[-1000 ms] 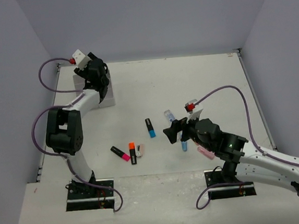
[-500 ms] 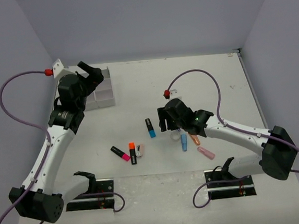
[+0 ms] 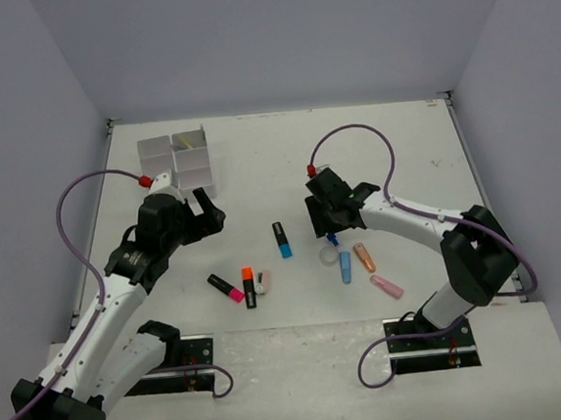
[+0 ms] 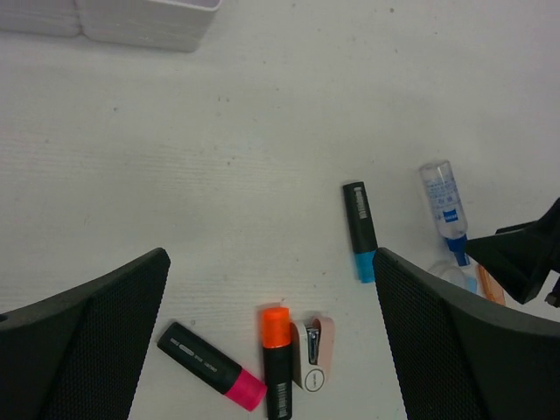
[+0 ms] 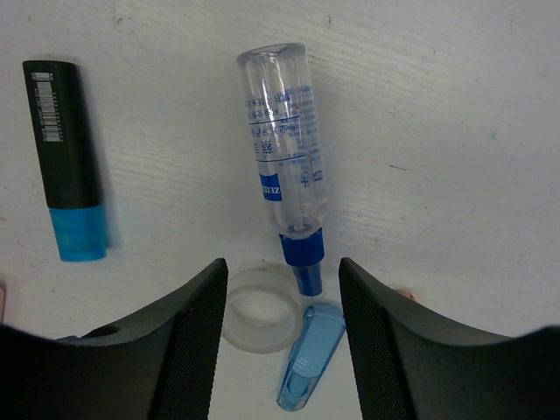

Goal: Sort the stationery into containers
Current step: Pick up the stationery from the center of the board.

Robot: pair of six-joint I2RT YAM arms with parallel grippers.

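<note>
Left claw (image 3: pixel 210 208), wide open, has swung from the tray (image 3: pixel 171 156) to above the highlighters (image 4: pixel 199 357); right claw (image 5: pixel 282 341), open, now straddles the tube (image 5: pixel 284 166), nothing gripped.

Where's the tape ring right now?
Top view: the tape ring lies right of centre, just on the near side of the right tool, beside the clear bottle's blue tip.

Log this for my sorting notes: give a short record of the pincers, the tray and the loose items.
left pincer: open, empty, between tray and highlighters
right pincer: open, empty, over blue-capped bottle
tray: far left, something yellow in one compartment
loose on table: blue highlighter, pink highlighter, orange highlighter, tape ring
</note>
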